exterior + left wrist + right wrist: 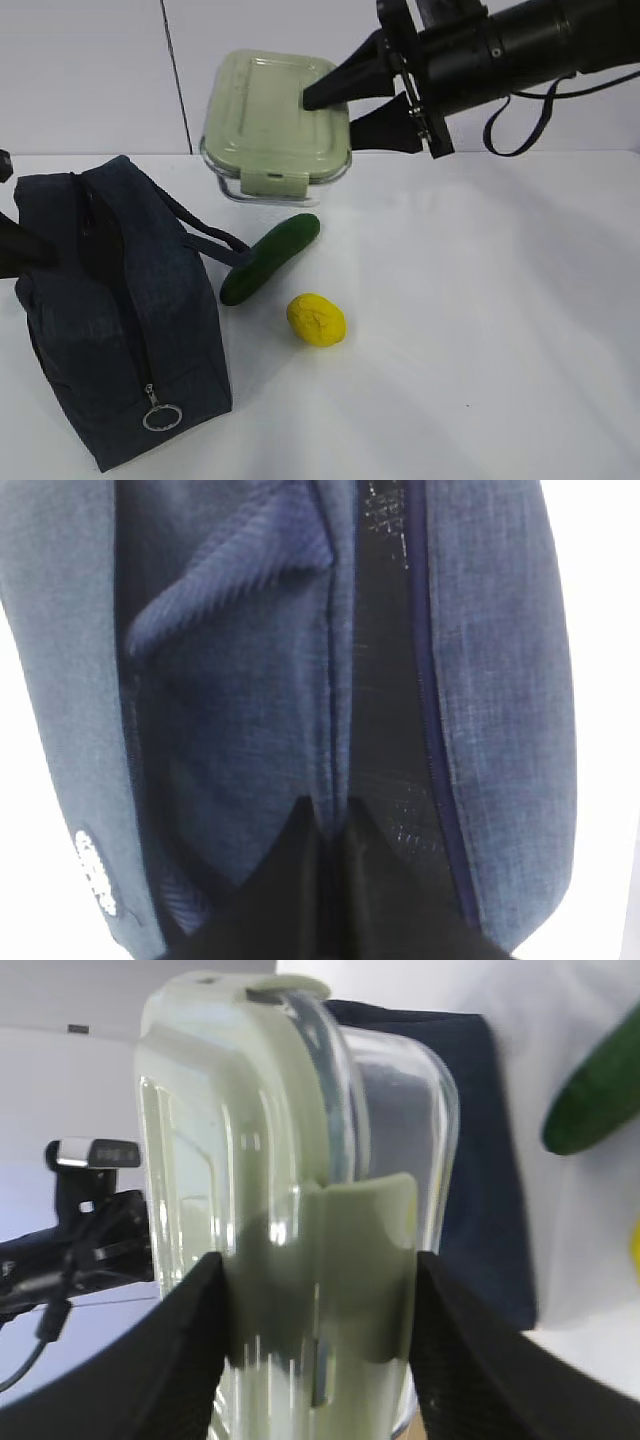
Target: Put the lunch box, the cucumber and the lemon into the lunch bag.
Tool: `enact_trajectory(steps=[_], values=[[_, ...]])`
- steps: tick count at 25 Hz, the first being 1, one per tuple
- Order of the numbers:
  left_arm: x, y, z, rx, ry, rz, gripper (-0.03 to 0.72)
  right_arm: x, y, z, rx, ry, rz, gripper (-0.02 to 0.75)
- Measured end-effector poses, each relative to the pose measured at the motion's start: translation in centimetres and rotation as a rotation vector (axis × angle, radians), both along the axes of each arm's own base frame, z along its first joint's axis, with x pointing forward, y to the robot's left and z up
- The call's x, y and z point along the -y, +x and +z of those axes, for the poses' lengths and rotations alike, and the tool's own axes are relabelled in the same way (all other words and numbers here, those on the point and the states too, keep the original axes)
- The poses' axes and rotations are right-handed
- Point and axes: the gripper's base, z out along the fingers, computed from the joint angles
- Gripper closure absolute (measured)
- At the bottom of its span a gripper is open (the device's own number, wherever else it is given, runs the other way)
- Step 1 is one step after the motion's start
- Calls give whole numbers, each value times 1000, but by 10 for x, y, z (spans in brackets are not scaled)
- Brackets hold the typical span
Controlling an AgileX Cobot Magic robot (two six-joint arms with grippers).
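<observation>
**Lunch box up in the air, bag unzipped below**

Nearest the exterior camera sits 1 lunch bag [120,330], boxy, dark navy, standing on the white table [480,330] at the left. Its long axis runs from the near corner back toward the wall, and the metal ring pull [161,416] dangles at the near end. The zipper line along the top is parted into a dark gap. The left gripper [335,825] has its jaws pressed together, tips down at that parted seam against the fabric; whether they pinch any cloth, I cannot tell.

Just right of the bag: 1 lemon [316,319], bright yellow, bumpy, oval, lying on the table with its long axis roughly left to right. Close behind it, not touching, lies 1 cucumber [270,258], dark green, slightly curved, long axis on a diagonal, the near end pointing toward the bag, the far end up and to the right. One of the bag's strap handles [215,240] reaches out to the cucumber's near end.

Farther back and higher, 1 lunch box [277,120] is off the table, tilted so its pale green lid faces the camera, clip tab at the lower edge. The right gripper [385,93] comes in from the right, its 2 jaws clamped across the box's right-hand end, 1 on the lid, 1 on the clear base. The right wrist view shows the clear wall and green clip squeezed between both black fingers [165,1360].
</observation>
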Motion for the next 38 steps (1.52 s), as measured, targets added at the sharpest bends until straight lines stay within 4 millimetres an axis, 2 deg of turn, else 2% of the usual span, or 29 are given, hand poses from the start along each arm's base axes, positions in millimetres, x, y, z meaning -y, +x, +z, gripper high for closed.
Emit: enact_trajectory(steps=[3, 5, 10, 22, 26, 32, 38], values=[[0, 0, 0, 7, 8, -11, 694, -15, -1, 11, 20, 16, 36, 332], [0, 0, 1, 12, 7, -16, 694, -25, 0, 12, 13, 24, 57, 332], [1, 0, 1, 22, 7, -27, 694, -49, 1, -1, -31, 22, 105, 332], [1, -1, 2, 34, 12, -41, 694, -92, -15, -22, -93, 14, 208, 332], [1, -1, 2, 33, 11, -43, 694, -103, -16, -26, -100, 21, 231, 332], [2, -1, 2, 27, -2, -45, 694, -109, -3, -25, -67, 29, 238, 332], [3, -1, 3, 25, -22, -41, 694, -112, 5, -42, -90, 4, 245, 332]])
